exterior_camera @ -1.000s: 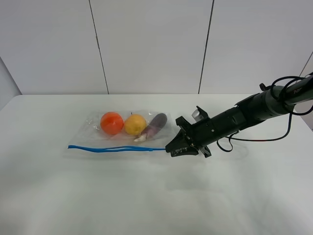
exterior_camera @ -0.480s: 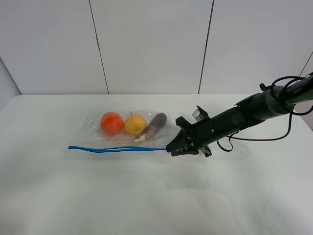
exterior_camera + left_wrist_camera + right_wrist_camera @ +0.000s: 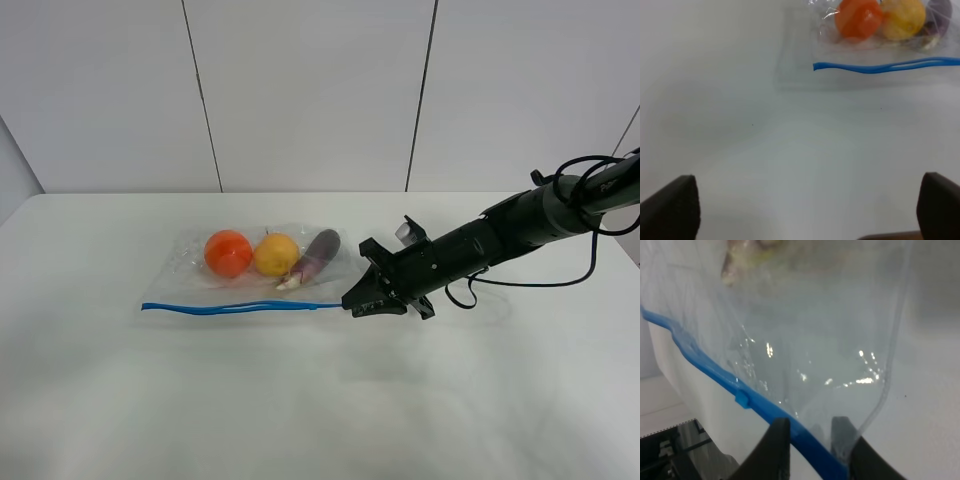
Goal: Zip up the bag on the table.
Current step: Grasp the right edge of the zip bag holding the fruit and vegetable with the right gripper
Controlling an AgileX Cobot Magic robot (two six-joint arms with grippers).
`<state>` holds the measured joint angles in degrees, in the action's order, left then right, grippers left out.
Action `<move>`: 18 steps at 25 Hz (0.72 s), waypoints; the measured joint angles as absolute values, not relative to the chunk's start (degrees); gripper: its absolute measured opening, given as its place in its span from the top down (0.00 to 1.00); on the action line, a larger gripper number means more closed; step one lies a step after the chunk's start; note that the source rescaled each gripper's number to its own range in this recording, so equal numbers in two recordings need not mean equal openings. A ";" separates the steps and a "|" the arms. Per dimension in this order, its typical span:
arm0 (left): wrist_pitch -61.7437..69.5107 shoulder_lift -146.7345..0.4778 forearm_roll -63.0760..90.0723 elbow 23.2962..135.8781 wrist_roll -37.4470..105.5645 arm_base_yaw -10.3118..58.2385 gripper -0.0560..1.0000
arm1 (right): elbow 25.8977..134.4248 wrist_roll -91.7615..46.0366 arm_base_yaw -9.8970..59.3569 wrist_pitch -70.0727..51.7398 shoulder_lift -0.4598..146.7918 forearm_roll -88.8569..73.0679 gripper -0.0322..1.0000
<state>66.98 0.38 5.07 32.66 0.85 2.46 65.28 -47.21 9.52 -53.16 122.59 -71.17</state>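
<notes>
The clear bag (image 3: 255,270) lies on the white table (image 3: 320,400), with an orange, a yellow and a purple piece of produce inside. Its blue zipper strip (image 3: 235,307) runs along the near edge, partly gaping in the middle. My right gripper (image 3: 352,302) is at the strip's right end; in the right wrist view the gripper (image 3: 810,452) is shut on the strip (image 3: 715,374) at the bag's corner (image 3: 815,340). My left gripper (image 3: 805,210) is open and empty, well short of the bag (image 3: 880,27) and strip (image 3: 880,67); it is out of the high view.
The right arm and its black cables (image 3: 560,215) stretch across the table's right side. A white panelled wall (image 3: 310,90) stands behind the table. Nothing else lies on the table.
The blue strip's left end has shifted slightly nearer and to the right, and the strip lies a little straighter. The right gripper has barely moved.
</notes>
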 joint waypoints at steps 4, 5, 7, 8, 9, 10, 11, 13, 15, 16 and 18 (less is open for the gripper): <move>66.98 0.38 5.07 32.66 0.85 2.46 0.00 | 65.28 -47.02 9.52 -52.57 122.59 -71.25 0.72; 66.98 0.38 5.07 32.66 0.85 2.46 0.00 | 65.28 -47.02 9.52 -52.46 122.59 -71.25 0.71; 66.98 0.38 5.07 32.66 0.85 2.46 0.00 | 65.28 -47.02 9.52 -52.34 122.59 -71.25 0.69; 66.98 0.38 5.07 32.66 0.85 2.46 0.00 | 65.28 -47.02 9.52 -52.29 122.59 -71.25 0.67; 66.98 0.38 5.07 32.66 0.85 2.46 0.00 | 65.28 -47.02 9.52 -52.29 122.59 -71.31 0.66; 66.98 0.38 5.07 32.66 0.85 2.46 0.00 | 65.28 -47.02 9.52 -52.29 122.59 -71.31 0.65; 66.98 0.38 5.07 32.66 0.85 2.46 0.00 | 65.28 -47.02 9.52 -52.29 122.59 -71.31 0.64; 66.98 0.38 5.07 32.66 0.85 2.46 0.00 | 65.28 -47.02 9.52 -52.24 122.59 -71.31 0.64; 66.98 0.38 5.07 32.66 0.85 2.46 0.00 | 65.28 -47.00 9.52 -52.06 122.59 -71.43 0.63; 66.98 0.38 5.07 32.66 0.85 2.46 0.00 | 65.28 -46.88 9.52 -52.01 122.59 -71.57 0.63; 66.98 0.38 5.07 32.66 0.85 2.46 0.00 | 65.28 -46.74 9.52 -52.01 122.59 -72.16 0.63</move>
